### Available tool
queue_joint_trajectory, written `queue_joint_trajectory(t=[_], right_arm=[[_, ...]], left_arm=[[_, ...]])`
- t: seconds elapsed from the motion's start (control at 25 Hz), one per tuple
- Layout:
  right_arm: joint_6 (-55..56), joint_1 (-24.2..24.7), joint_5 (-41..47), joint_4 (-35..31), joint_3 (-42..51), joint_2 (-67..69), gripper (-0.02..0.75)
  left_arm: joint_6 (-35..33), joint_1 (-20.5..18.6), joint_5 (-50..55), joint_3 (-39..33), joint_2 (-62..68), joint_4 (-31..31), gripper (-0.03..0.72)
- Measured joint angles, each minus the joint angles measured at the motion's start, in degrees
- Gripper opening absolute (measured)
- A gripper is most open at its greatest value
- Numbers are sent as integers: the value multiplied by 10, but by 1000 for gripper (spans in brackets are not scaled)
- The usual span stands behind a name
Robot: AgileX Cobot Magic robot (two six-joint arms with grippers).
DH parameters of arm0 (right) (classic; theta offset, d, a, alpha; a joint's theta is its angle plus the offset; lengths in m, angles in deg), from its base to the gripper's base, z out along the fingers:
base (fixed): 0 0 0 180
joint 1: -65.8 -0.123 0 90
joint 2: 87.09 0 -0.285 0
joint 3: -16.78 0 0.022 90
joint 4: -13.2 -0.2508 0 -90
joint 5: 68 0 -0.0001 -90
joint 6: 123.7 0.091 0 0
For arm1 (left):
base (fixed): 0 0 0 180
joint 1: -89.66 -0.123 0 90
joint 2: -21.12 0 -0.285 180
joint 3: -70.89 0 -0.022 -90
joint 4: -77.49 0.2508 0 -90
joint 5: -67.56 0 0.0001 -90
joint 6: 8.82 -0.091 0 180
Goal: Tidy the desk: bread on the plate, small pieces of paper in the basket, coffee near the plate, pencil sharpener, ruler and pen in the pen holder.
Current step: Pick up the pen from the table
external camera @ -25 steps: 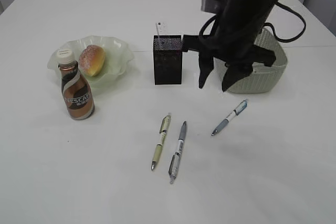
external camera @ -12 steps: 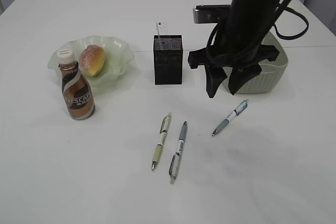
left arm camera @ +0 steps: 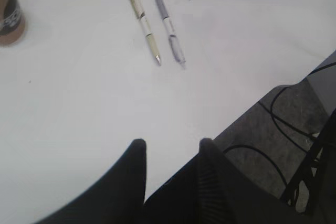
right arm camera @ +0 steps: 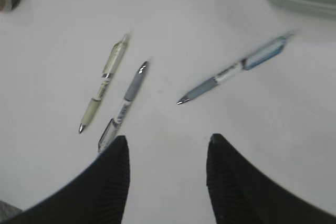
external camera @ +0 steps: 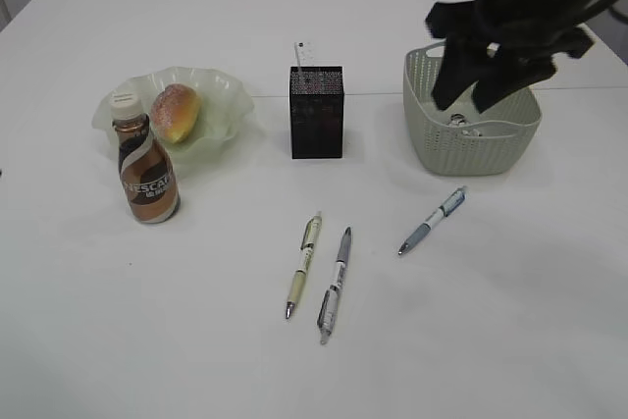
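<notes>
Even, diffuse light falls from above on the white table (external camera: pixel 147 340), bright yet without glare. Shadows are soft and short: a faint one lies beside the coffee bottle (external camera: pixel 145 170) and the pen holder (external camera: pixel 317 113). The exterior view is fairly sharp. In the right wrist view everything beyond the fingers (right arm camera: pixel 113 182) is smeared, the blue pen (right arm camera: pixel 236 68) most. The left wrist view is softer, its fingers (left arm camera: pixel 137 174) dark and featureless.

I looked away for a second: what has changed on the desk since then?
The right gripper, open and empty, swung right and up, from beside the pen holder to over the basket. Nothing was grasped or released. The three pens, bottle and bread stayed put.
</notes>
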Motion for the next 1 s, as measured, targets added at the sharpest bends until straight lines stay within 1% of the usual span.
queue_joint_trajectory(t=[0.08, 0.12, 0.16, 0.24, 0.36, 0.4, 0.48, 0.56, 0.72, 0.8, 1.0], right_arm=[[7, 29, 1, 13, 0, -23, 382], [19, 43, 1, 29, 0, -31, 382], [32, 54, 1, 52, 0, -40, 382], [67, 68, 2, 111, 6, -54, 382], [88, 75, 3, 194, 40, -74, 382], [88, 75, 3, 208, 57, -78, 382], [88, 75, 3, 214, 90, -85, 382], [81, 75, 3, 213, 115, -87, 382], [79, 75, 3, 200, 138, -87, 382], [78, 75, 3, 195, 139, -87, 382], [77, 75, 3, 197, 139, -87, 382]], left_arm=[[-14, 14, -6, 23, 23, -12, 244], [-17, 28, -8, 34, 36, -15, 244], [-20, 42, -14, 45, 49, -15, 244], [-22, 83, -22, 63, 75, -16, 245], [-24, 145, -39, 90, 123, -16, 245], [-24, 158, -43, 99, 138, -16, 245], [-24, 180, -53, 120, 172, -16, 245], [-24, 193, -56, 148, 213, -16, 245], [-15, 200, -63, 208, 293, 4, 245], [0, 200, -61, 238, 332, 24, 245], [70, 200, -30, 318, 414, 84, 245]])
